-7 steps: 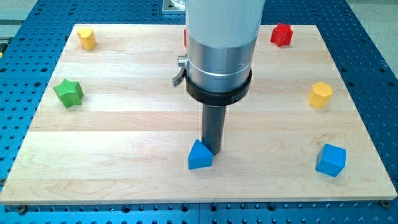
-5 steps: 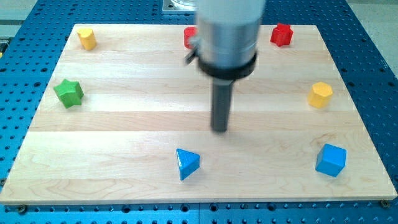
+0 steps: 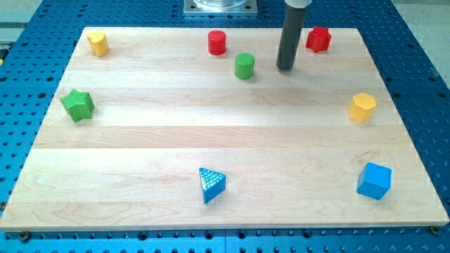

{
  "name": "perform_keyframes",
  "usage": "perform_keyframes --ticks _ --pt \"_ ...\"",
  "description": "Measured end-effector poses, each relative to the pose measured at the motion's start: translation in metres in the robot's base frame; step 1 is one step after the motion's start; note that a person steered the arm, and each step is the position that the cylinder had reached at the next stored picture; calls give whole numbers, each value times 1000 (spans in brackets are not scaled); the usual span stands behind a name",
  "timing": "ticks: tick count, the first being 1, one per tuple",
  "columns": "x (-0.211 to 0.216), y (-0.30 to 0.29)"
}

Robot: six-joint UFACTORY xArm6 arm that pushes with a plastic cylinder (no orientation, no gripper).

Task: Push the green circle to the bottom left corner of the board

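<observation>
The green circle [image 3: 244, 66] stands upright near the view's top centre of the wooden board [image 3: 140, 147]. My tip [image 3: 285, 67] rests on the board just to the right of it, about a block's width away, not touching. A red circle [image 3: 217, 42] sits up and left of the green circle. A red star [image 3: 318, 39] sits up and right of my tip.
A yellow block [image 3: 98, 43] is at the top left, a green star [image 3: 77, 105] at the left edge, a blue triangle [image 3: 210, 184] at bottom centre, a blue cube [image 3: 373, 180] at bottom right, a yellow block [image 3: 362, 107] at the right edge.
My rod has moved from the blue triangle near the bottom up to the top right of centre. The blue triangle was pushed down-left and turned. The green circle has come into view.
</observation>
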State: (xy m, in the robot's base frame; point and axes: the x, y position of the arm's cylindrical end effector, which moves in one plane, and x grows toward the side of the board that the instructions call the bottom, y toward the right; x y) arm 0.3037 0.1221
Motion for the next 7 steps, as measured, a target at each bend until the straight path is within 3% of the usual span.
perform_keyframes --ticks 1,4,5,6,7 --pt "-8 -5" --pt "49 -167" --pt "40 -141" --pt "88 -184" --pt "142 -278"
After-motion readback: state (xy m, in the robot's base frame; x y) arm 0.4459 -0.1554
